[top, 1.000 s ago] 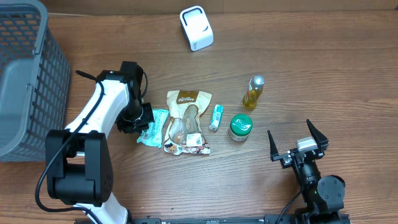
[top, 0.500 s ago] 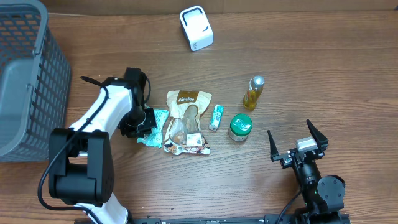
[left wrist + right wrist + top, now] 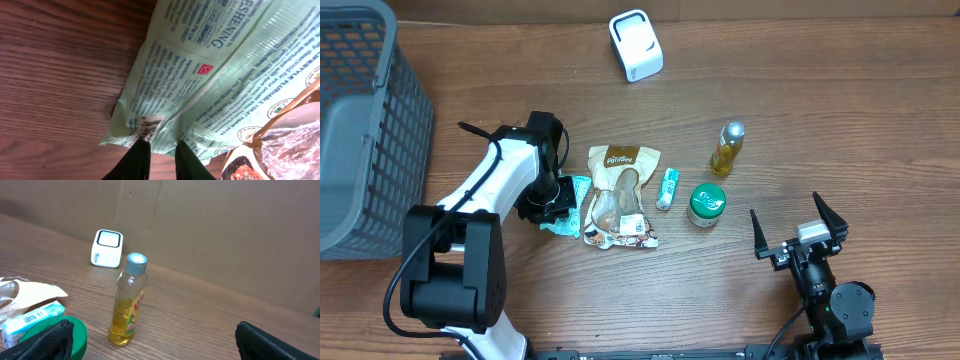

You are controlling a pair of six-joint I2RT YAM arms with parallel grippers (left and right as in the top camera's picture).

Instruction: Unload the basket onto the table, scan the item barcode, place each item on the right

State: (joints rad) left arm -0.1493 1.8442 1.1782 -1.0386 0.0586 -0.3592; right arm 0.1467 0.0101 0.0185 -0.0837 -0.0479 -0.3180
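A pale green tissue packet lies flat on the wooden table, just left of a brown snack bag. In the left wrist view the packet fills the frame, with its barcode on the near corner. My left gripper sits at the packet's left edge. Its fingertips stand a narrow gap apart right at that barcode corner; whether they pinch the film does not show. The white scanner stands at the back of the table. My right gripper hangs wide open at the front right, holding nothing.
A grey basket fills the left edge. A small tube, a green-lidded jar and a yellow oil bottle stand right of the snack bag. The right wrist view shows the bottle, the green lid and the scanner.
My left arm has shifted slightly to the right, towards the packet. The packet and the right arm have not moved.
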